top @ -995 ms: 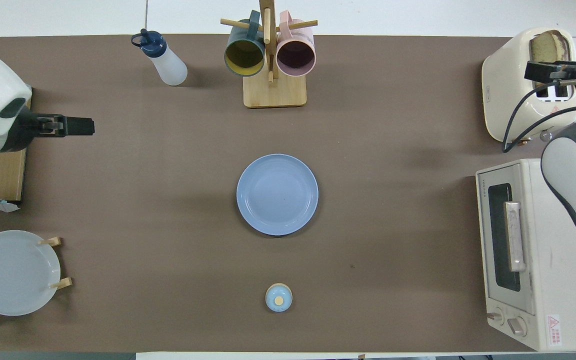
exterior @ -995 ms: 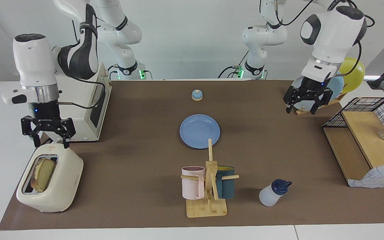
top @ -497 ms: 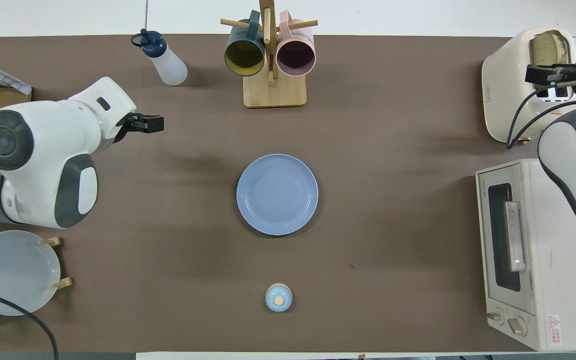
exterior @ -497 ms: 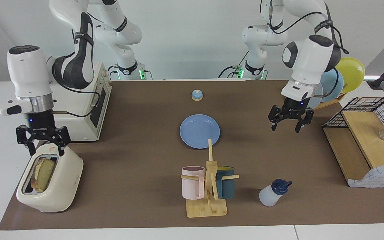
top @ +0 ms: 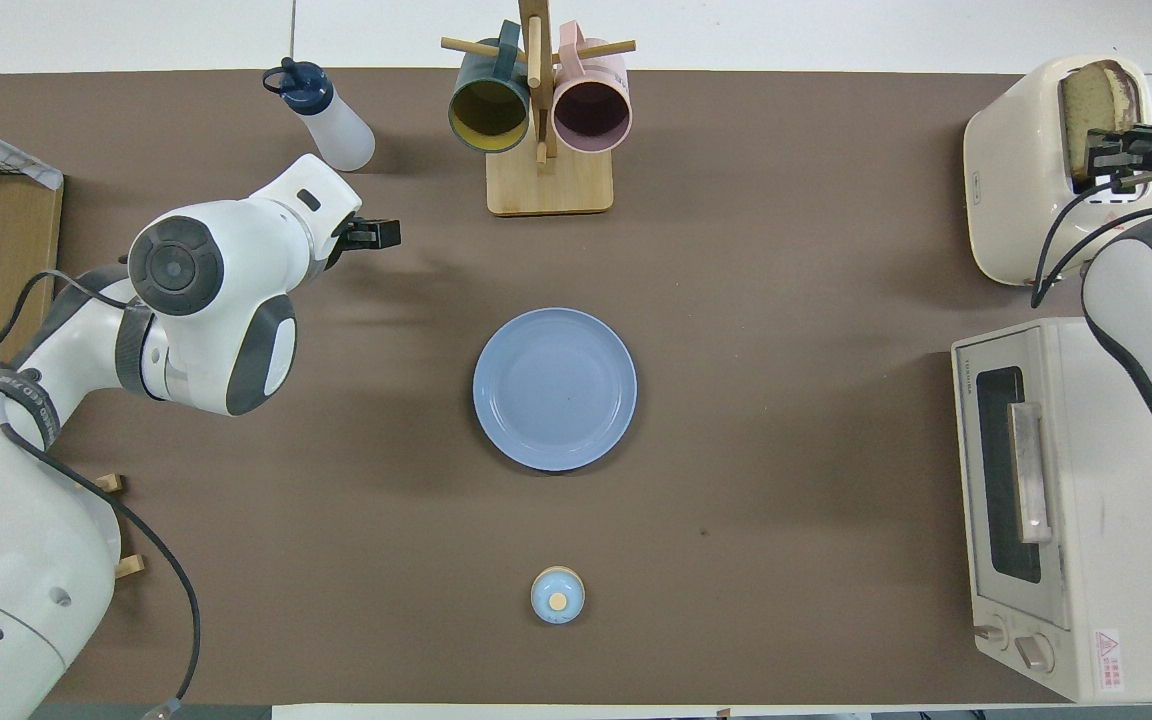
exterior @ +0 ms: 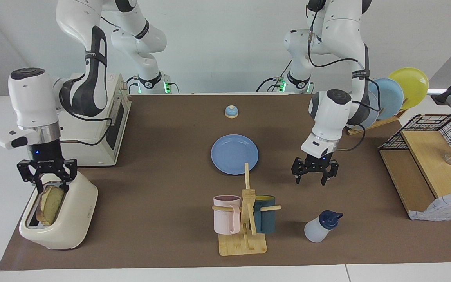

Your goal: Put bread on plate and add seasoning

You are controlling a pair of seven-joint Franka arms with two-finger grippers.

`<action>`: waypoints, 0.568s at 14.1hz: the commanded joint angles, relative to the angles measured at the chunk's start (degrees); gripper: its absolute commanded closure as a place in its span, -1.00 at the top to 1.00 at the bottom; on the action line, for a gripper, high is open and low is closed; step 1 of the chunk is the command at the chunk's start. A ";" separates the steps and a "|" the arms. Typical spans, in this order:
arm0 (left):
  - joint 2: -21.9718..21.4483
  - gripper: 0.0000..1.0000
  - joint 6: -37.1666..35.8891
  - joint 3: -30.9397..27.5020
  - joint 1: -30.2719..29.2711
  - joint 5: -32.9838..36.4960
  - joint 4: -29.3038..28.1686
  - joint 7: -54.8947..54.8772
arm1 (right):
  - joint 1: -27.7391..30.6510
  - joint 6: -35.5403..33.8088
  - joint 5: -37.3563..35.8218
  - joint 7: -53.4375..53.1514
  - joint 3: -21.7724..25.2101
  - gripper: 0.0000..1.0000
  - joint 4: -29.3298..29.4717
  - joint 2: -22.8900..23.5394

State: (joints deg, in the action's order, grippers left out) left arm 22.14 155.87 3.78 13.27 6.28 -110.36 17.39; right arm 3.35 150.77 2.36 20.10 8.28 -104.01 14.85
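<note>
You've got the right claw [exterior: 48, 183] down at the toaster [exterior: 73, 219], fingers either side of the bread [exterior: 49, 203] in the slot; grip unconfirmed. Left claw [exterior: 314, 175] apart over the counter [exterior: 151, 156] between plate [exterior: 234, 153] and seasoning [exterior: 321, 226].

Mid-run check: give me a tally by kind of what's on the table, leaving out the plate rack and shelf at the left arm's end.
round medium-blue plastic plate: 1
mugs: 2 (pink mug, dark teal mug)
wooden mug stand: 1
whitish bottle with navy cap: 1
blue-domed bell: 1
cream toaster: 1
tan toast slice: 1
white toaster oven: 1
Total: 9
</note>
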 commanded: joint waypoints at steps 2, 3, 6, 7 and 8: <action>5.54 1.00 0.49 -7.61 6.22 4.69 8.12 8.09 | 0.87 -0.65 1.16 3.35 -0.63 -1.00 1.26 0.35; 6.33 1.00 0.49 -10.17 8.25 4.88 9.01 8.71 | 0.96 -1.61 1.24 4.84 -0.63 -1.00 3.01 0.61; 8.35 1.00 0.49 -11.52 8.80 5.15 11.82 8.89 | 1.31 -16.51 1.16 6.44 -0.72 -1.00 15.81 3.60; 9.23 1.00 0.67 -11.52 9.06 5.06 12.53 10.19 | 1.22 -20.82 1.16 6.27 -0.72 -1.00 19.77 4.21; 10.28 1.00 1.02 -11.52 9.15 5.15 12.63 11.69 | 1.14 -23.74 1.16 6.18 -0.80 -1.00 21.99 4.05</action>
State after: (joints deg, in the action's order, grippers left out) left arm 29.32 155.93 -6.30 20.98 10.06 -100.24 25.64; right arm 3.48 133.52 2.36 24.52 8.24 -90.58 16.18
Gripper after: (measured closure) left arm 0.000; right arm 0.907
